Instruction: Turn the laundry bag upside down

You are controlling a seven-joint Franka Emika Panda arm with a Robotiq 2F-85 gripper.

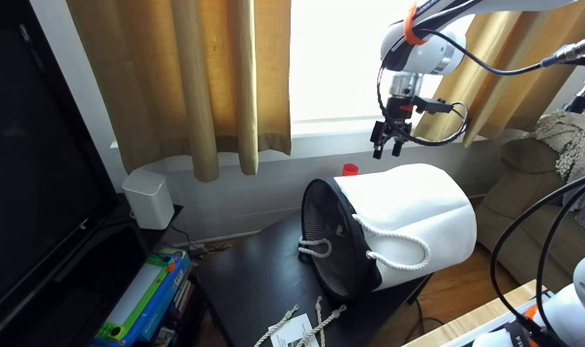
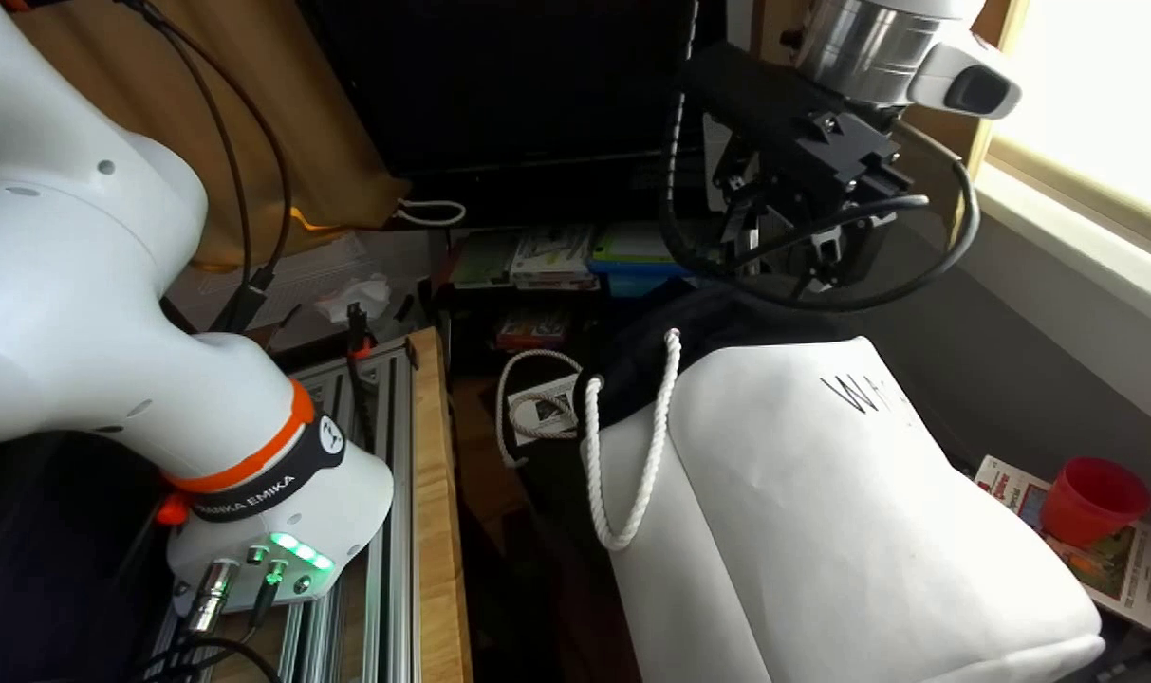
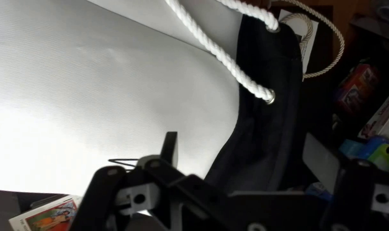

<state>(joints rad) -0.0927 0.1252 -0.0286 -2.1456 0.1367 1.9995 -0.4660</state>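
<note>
The laundry bag (image 1: 413, 207) lies on its side on the black table (image 1: 258, 270). It is white, with a dark rim band and lining; in an exterior view its open mouth faces left towards the TV. It also shows in an exterior view (image 2: 822, 493) and fills much of the wrist view (image 3: 117, 80). A white rope handle (image 1: 393, 262) hangs on its near side. My gripper (image 1: 387, 151) is above the bag, apart from it. In the wrist view its open, empty fingers (image 3: 241, 144) straddle the line of sight to the dark rim band (image 3: 261, 64).
A red cup (image 2: 1094, 501) stands on magazines (image 2: 1130, 569) beside the bag, by the window wall. Loose rope (image 1: 321, 327) and a paper lie at the table's front. A white box-shaped device (image 1: 150, 200) and TV (image 1: 32, 144) stand left; a couch (image 1: 509, 217) is right.
</note>
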